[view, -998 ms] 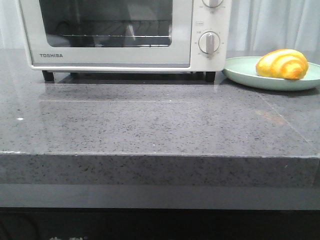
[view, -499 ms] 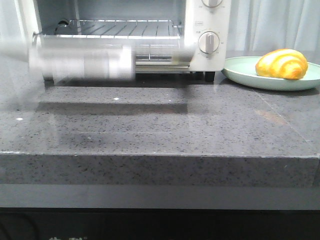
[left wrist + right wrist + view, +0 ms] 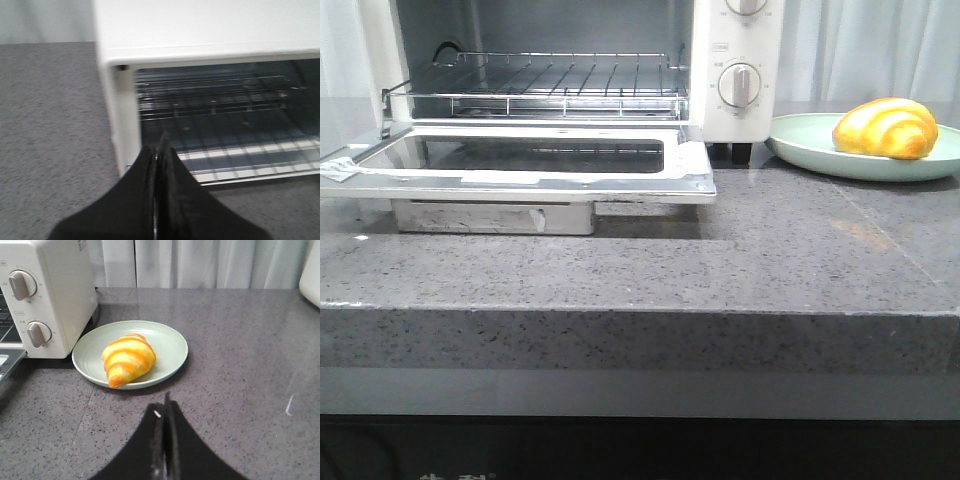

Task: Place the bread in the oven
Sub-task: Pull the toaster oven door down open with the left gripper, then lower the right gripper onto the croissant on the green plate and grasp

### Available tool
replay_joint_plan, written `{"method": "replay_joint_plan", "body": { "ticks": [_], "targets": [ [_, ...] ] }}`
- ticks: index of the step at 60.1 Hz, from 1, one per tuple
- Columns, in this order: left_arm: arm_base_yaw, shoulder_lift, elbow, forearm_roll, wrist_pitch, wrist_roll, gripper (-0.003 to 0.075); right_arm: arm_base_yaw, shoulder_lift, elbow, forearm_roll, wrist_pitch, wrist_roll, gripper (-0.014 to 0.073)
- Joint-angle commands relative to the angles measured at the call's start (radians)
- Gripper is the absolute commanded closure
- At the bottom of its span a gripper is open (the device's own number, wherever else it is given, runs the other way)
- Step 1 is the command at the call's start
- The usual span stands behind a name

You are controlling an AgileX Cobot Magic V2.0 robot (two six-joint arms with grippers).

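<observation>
The grey counter (image 3: pixel 620 270) runs across the near foreground. On the left the oven (image 3: pixel 730 40) stands with its door (image 3: pixel 520 165) folded down flat toward the near edge, glass pane facing up, and the wire rack (image 3: pixel 550 80) shows in the open cavity behind it. Two dials (image 3: pixel 738 85) sit on the oven's right panel. Just right of the oven, the bread (image 3: pixel 884 128) lies on a green plate (image 3: pixel 800 140), touching nothing else. The left gripper (image 3: pixel 157 150) hangs before the oven's opening, fingers pressed together and empty. The right gripper (image 3: pixel 165 412) hovers near the plate, fingers likewise closed on nothing.
</observation>
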Motion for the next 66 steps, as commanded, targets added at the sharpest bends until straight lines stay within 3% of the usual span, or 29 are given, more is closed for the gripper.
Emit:
{"method": "replay_joint_plan", "body": {
  "ticks": [1,11,29,47,54,61,66],
  "targets": [
    [0.061,-0.058,0.018,-0.011,-0.098,-0.020,0.0741,-0.004,0.041,-0.034,0.010,-0.036,0.037,0.0651],
    [0.115,-0.159,0.137,-0.011,-0.103,-0.021,0.0741,-0.004,0.102,-0.034,0.036,-0.038,0.057,0.0651],
    [0.117,-0.415,0.348,-0.047,-0.138,-0.024,0.0741,-0.004,0.125,-0.034,0.050,-0.066,0.057,0.0651],
    [0.117,-0.593,0.407,-0.085,-0.137,-0.024,0.0741,-0.004,0.166,-0.034,0.050,-0.072,0.057,0.0623],
    [0.117,-0.595,0.407,-0.085,-0.137,-0.024,0.0741,-0.004,0.217,-0.035,0.068,-0.129,0.057,0.0456],
    [0.117,-0.595,0.407,-0.085,-0.137,-0.024,0.0741,-0.004,0.302,-0.071,0.141,-0.178,0.057,0.0186],
    [0.117,-0.595,0.407,-0.085,-0.137,-0.024,0.0741,-0.004,0.412,-0.133,0.218,-0.159,0.058,0.0091]
  ]
}}
